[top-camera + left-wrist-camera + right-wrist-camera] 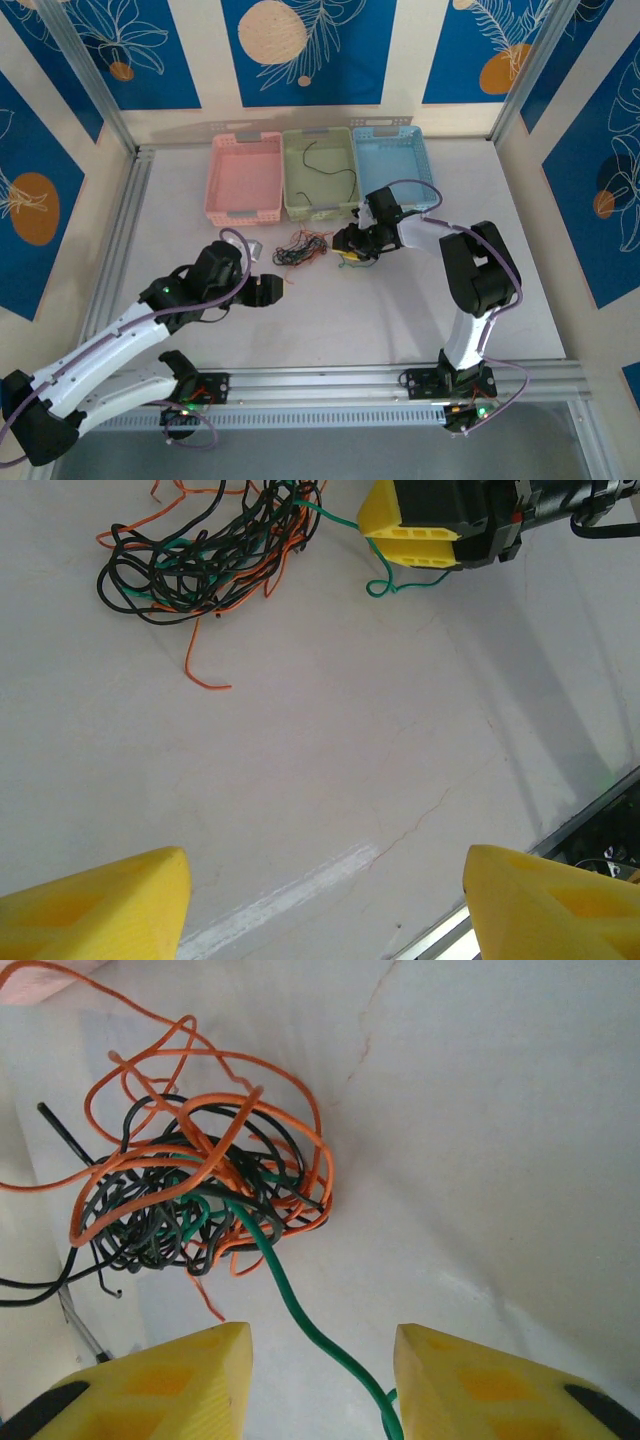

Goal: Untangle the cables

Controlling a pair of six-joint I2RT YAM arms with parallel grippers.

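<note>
The cables form a tangle (303,247) of black, orange and green wires on the white table, a little in front of the baskets. In the left wrist view the tangle (205,550) lies far ahead at the upper left. The right wrist view has the tangle (200,1190) close in front. One green cable (300,1310) runs out of it and passes between my right gripper's (322,1345) yellow fingers, which stand apart and do not clamp it. My right gripper (350,258) sits just right of the tangle. My left gripper (283,285) is open over bare table, nearer the front and left of the tangle.
Three baskets stand side by side at the back: pink (243,215), green (318,212) and blue (395,140). A black cable (349,178) lies in the green basket. An aluminium rail (400,380) runs along the table's near edge.
</note>
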